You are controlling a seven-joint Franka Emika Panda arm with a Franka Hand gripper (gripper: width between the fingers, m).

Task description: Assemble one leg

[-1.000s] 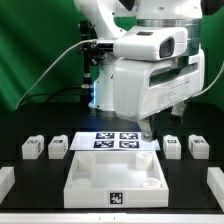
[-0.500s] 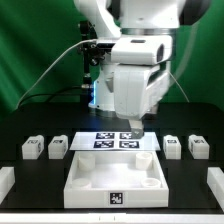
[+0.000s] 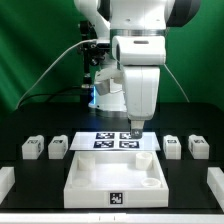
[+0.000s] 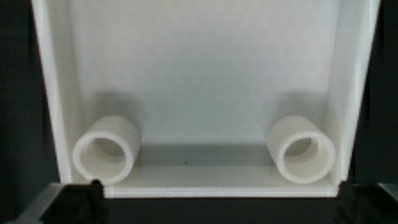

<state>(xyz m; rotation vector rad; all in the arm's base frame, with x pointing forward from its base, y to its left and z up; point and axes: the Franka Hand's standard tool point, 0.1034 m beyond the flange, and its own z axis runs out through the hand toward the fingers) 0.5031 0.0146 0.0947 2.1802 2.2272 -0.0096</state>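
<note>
Exterior view: my gripper points straight down over the square tray-like part, above that part's half toward the exterior view's right. The fingertips do not touch the marker board.

The four legs stand in a row on the black table, level with the marker board and none of them near my fingers. An outer leg and an inner leg are on the exterior view's left. An inner leg and an outer leg are on the exterior view's right. Each pair stands close together, with the marker board between the two pairs.

The square tray-like part lies in front of the marker board, nearer the camera, open side up, with a tag on its front wall.

Wrist view: the tray-like part fills the picture, showing its flat floor, its raised side walls and two round sockets side by side against one wall. My dark fingertips show only at the picture's two corners. They are spread wide, with nothing held between them.
</note>
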